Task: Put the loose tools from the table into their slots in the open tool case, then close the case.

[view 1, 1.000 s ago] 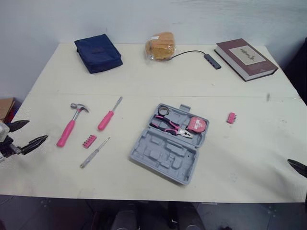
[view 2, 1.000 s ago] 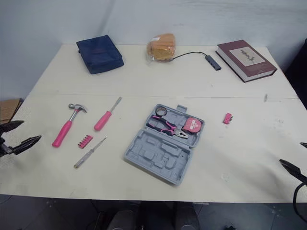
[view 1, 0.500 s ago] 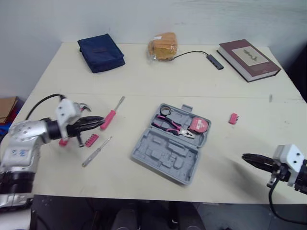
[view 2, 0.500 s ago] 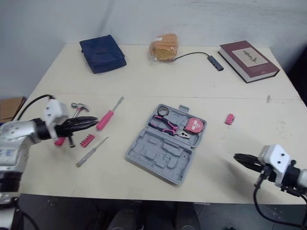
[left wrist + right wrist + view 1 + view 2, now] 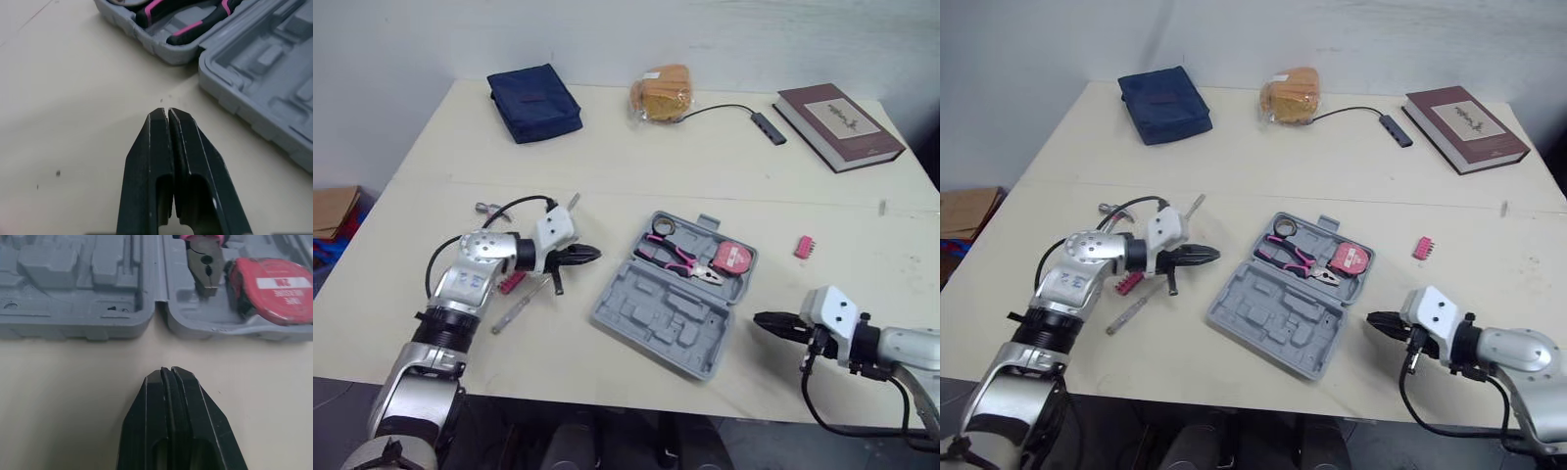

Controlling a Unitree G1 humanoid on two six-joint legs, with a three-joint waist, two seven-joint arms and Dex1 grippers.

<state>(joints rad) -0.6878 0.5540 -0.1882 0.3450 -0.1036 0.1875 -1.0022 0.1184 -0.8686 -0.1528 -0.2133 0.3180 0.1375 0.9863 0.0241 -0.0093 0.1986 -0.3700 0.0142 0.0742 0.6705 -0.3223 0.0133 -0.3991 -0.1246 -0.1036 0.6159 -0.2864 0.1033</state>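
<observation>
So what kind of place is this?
Likely an office or lab room, not a workshop: a plain table against a bare wall, with a book, a cabled hub and a small tool case.

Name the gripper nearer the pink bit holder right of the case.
Right. The right gripper sits just robot-side of the pink bit holder; the left gripper lies left of the case.

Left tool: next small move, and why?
Probably keep the left tool shut and move it right to the case's edge, to push the case straight. It is shut on nothing, over bare table beside the case, and the case lies askew.
</observation>
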